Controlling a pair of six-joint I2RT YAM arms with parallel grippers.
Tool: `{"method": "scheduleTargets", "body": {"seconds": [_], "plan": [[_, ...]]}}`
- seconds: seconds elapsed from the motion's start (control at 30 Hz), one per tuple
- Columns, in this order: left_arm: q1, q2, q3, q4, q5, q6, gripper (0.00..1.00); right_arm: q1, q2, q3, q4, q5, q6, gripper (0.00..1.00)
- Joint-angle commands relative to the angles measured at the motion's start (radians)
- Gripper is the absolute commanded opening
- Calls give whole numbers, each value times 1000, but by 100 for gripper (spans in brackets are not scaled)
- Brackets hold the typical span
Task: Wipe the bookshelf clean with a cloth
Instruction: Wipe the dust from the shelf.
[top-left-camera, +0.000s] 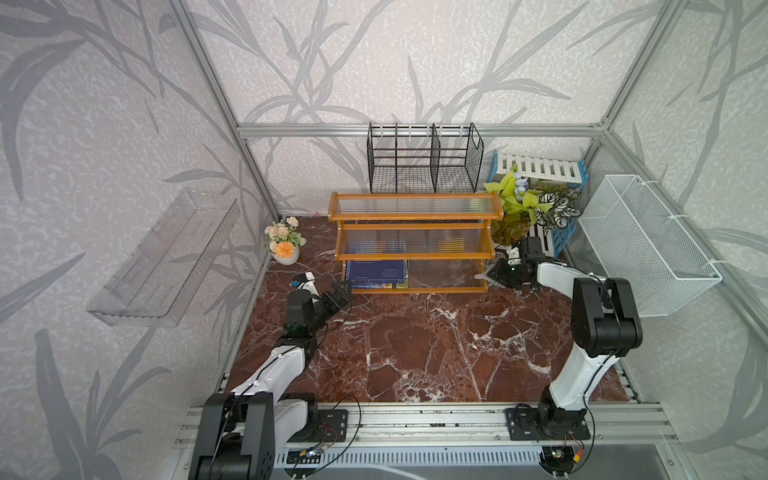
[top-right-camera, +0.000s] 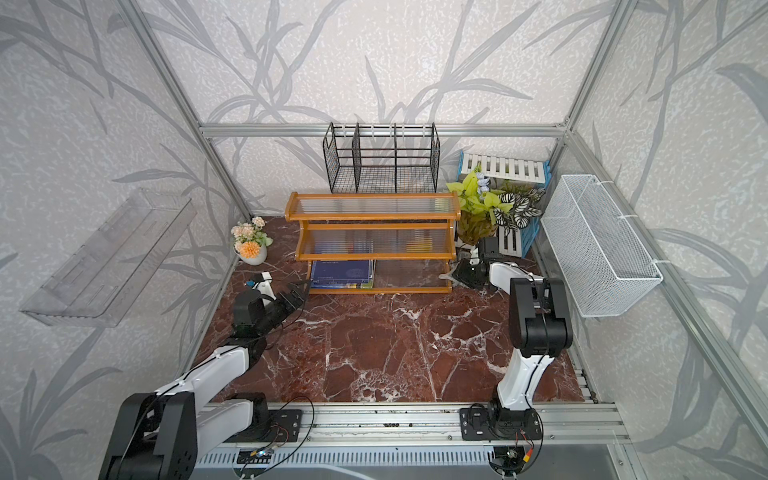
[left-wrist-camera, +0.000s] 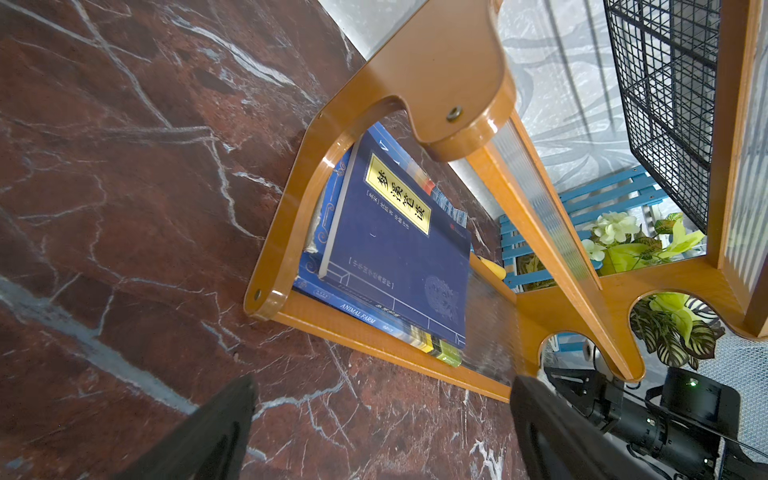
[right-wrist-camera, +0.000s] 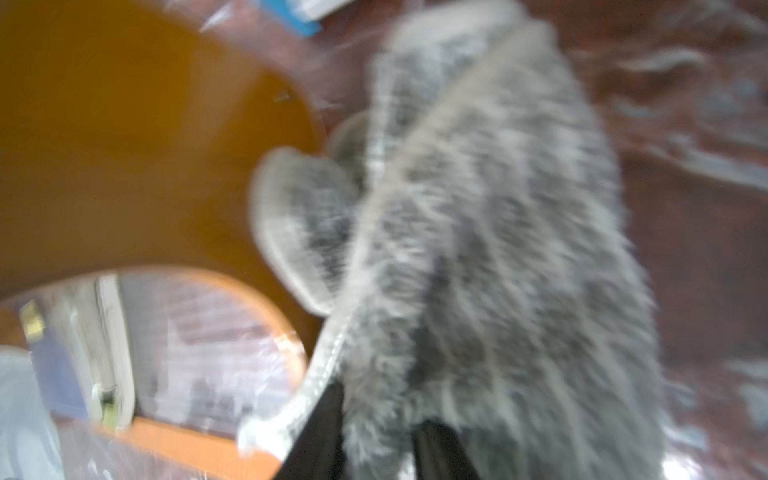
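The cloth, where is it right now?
In the right wrist view the cloth is pinched in the right gripper, right beside the wooden right end panel of the bookshelf, near its bottom tier.

The bookshelf (left-wrist-camera: 453, 62) is glossy lacquered wood (ribbed clear plastic panels); the cloth (right-wrist-camera: 498, 249) is fuzzy grey fabric.

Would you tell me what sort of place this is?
Probably a lab robot cell staged as a home nook: aluminium framing, two arms bolted to a rail, and a bookshelf beside decorative plants.
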Motion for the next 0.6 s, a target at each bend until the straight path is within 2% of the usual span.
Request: {"method": "scheduleTargets", "body": {"seconds": [0.0,0.1,0.2,0.57], "plan": [[3,1,9,28,9,3,100,-24,50,-40,-87,36,34,16],[3,4,12,28,11,4,100,-42,39,-60,-81,5,49,6],[3,9,13,30,11,7,100,-63,14,-91,-68,-32,66,0],[3,0,11,26,6,3,100,-72,-105,-172,25,-175,154,0]]}}
